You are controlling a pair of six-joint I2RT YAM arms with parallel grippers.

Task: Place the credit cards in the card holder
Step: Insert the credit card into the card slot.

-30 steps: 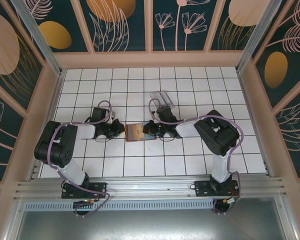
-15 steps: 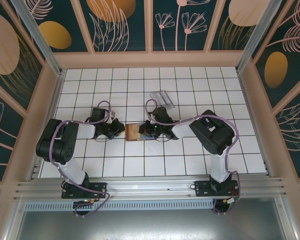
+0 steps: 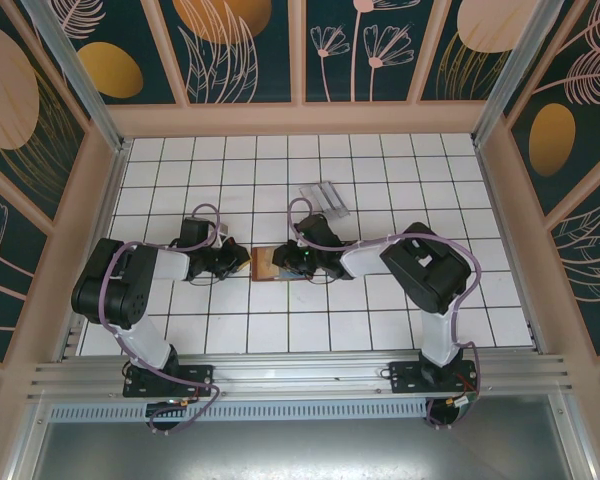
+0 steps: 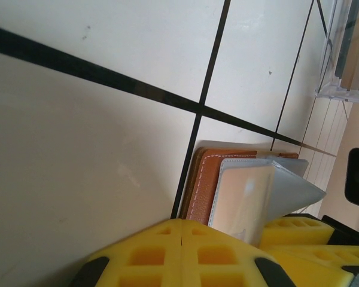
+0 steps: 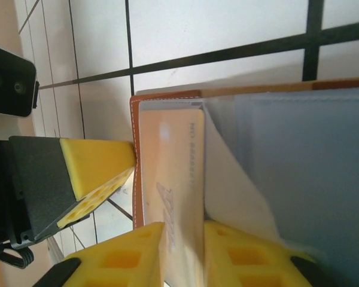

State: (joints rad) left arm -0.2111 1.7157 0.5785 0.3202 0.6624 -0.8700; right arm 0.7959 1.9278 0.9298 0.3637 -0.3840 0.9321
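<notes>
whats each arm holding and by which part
Left fingers are shut at the wallet's brown cover edge, seemingly pinching it. Right fingers straddle the pale card's near end; grip unclear.

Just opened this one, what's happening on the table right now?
Both arms meet at the open card holder in the middle of the tiled table. The left tool, shut, presses on its left edge. The right tool works from the other side, jaws slightly apart over a pale credit card that sits in one of the holder's clear sleeves. A clear tray lies farther back, untouched.
</notes>
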